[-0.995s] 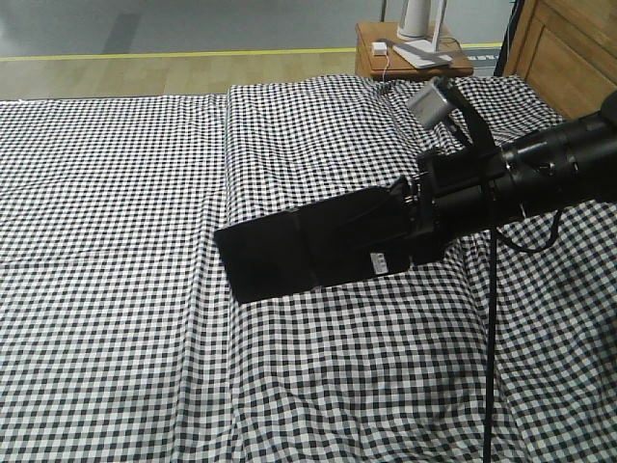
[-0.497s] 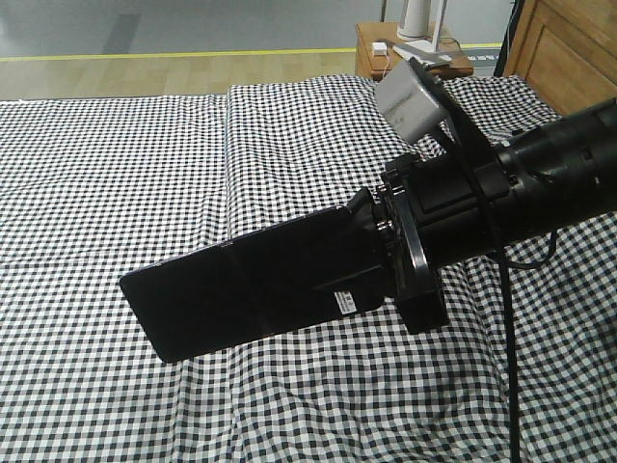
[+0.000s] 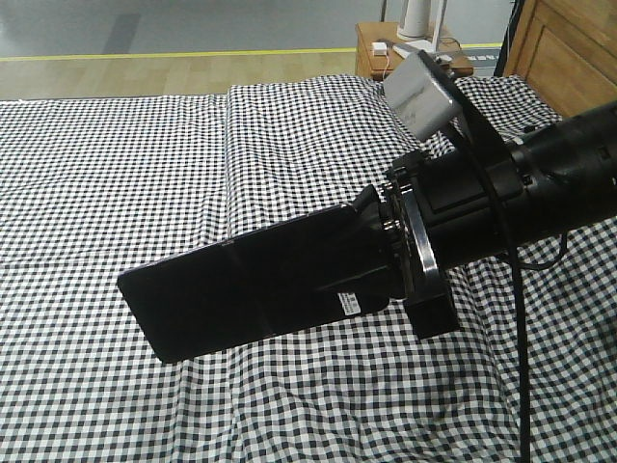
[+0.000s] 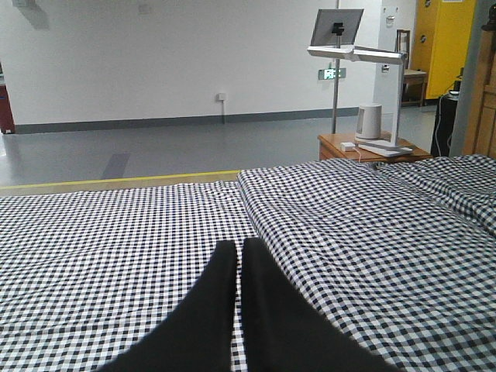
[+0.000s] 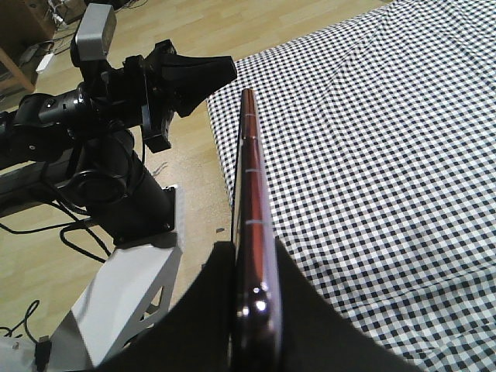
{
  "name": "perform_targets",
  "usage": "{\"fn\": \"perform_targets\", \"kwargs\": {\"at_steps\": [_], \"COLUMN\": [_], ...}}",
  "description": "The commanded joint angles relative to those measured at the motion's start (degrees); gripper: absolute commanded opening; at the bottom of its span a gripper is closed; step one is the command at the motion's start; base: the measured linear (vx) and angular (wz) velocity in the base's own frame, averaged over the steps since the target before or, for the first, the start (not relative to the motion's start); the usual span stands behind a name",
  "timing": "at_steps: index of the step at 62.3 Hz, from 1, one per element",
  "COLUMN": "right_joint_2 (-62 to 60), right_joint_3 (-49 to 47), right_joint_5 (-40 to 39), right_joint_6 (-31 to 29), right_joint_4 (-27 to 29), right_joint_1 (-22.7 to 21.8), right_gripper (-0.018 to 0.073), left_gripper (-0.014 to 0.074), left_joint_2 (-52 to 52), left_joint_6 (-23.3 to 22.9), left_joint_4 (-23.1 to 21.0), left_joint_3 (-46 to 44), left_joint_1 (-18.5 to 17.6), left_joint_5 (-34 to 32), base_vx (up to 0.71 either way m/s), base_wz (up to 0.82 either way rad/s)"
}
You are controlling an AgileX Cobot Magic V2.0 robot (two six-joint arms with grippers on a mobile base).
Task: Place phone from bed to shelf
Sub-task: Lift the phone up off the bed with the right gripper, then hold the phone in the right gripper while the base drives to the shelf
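Note:
The phone (image 3: 251, 289) is a slim glossy black slab with a small white sticker, held in the air above the bed (image 3: 116, 174), roughly level with its free end pointing left. My right gripper (image 3: 371, 260) is shut on its right end. In the right wrist view the phone (image 5: 249, 178) shows edge-on, rose-gold, clamped between the black fingers of the right gripper (image 5: 252, 252). My left gripper (image 4: 235, 248) is shut on nothing and hovers over the checked cover. The shelf is out of view.
An orange-brown nightstand (image 3: 405, 53) with a white lamp base stands beyond the bed's far right corner, beside the wooden headboard (image 3: 569, 48). The right wrist view shows my left arm (image 5: 116, 101), the white robot base (image 5: 124, 302) and wooden floor beside the bed edge.
The right gripper has lifted the phone off the cover and brought it left and toward the camera. In the last half second it barely moved.

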Motion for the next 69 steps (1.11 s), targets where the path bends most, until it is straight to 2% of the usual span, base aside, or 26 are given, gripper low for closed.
{"fn": "perform_targets", "kwargs": {"at_steps": [1, 43, 69], "right_joint_2": [-1.9, -1.9, -1.9], "right_joint_3": [-1.6, -1.6, -1.6], "right_joint_5": [3.8, 3.8, 3.8], "right_joint_6": [0.0, 0.1, 0.1], "right_joint_4": [4.7, 4.6, 4.5], "right_joint_1": [-0.1, -0.2, -0.2], "right_gripper": [-0.0003, -0.0003, -0.0003], "left_gripper": [0.0001, 0.0001, 0.0001], "left_joint_2": [-0.3, -0.3, -0.3], "left_joint_6": [-0.5, -0.5, -0.5], "left_joint_4": [-0.6, -0.6, -0.6], "left_joint_3": [-1.4, -1.4, -1.4], "left_joint_1": [0.1, 0.1, 0.1], "left_joint_5": [-4.3, -4.3, -4.3], "base_vx": [0.0, -0.01, -0.06], "base_wz": [0.0, 0.02, 0.25]}}
